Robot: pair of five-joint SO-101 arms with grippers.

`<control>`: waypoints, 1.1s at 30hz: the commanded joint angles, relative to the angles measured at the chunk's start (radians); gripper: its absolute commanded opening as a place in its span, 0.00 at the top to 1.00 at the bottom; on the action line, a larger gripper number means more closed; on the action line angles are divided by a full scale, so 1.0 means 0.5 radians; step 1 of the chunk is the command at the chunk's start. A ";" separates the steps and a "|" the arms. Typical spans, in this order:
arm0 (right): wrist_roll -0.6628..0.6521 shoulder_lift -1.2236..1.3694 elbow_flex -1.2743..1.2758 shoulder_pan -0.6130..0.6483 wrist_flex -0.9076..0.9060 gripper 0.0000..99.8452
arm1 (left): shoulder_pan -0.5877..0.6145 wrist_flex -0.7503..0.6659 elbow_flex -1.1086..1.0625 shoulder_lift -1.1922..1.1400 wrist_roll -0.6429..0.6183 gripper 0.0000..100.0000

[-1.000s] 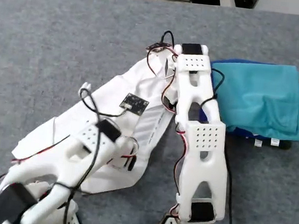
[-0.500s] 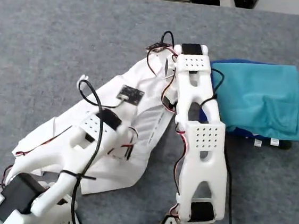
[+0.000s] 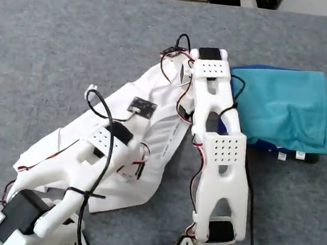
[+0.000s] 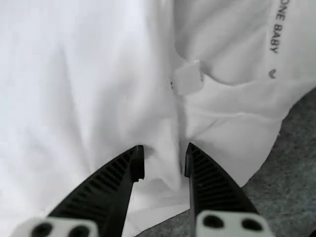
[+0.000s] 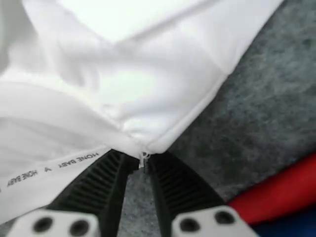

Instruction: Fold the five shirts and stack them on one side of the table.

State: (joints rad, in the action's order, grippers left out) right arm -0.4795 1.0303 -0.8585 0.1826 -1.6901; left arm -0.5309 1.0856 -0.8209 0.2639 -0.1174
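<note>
A white shirt [image 3: 138,87] lies rumpled on a slant across the grey table [image 3: 55,41], from the near left up to the middle. My left gripper [image 3: 135,167] is down on its near half. In the left wrist view this gripper [image 4: 163,160] is part open astride a raised ridge of the white shirt [image 4: 74,89], and creases run toward its fingertips. My right gripper [image 5: 144,163] is shut on the hem edge of the white shirt [image 5: 148,94], just above the table. A folded teal shirt [image 3: 282,106] tops a stack at the right.
The stack has dark blue cloth [image 3: 266,146] under the teal shirt. A red and blue edge of the stack [image 5: 281,202] lies close beside the right gripper. The right arm [image 3: 221,158] stands between shirt and stack. Bare table stretches across the far left.
The left arm has moved only slightly. The right arm and the stack have not moved.
</note>
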 commanded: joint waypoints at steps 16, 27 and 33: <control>0.028 -0.002 -0.087 -0.066 0.046 1.00 | 0.052 -0.061 0.141 -0.376 -0.018 0.90; 0.025 -0.002 -0.084 -0.066 0.046 1.00 | 0.071 0.138 0.221 -0.133 0.107 0.92; 0.025 -0.002 -0.084 -0.066 0.046 1.00 | 0.071 0.160 0.233 -0.124 0.110 0.86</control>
State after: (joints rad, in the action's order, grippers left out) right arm -0.4795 1.0303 -0.8585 0.1826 -1.6901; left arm -0.5109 1.1546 -0.7380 0.1642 -0.0698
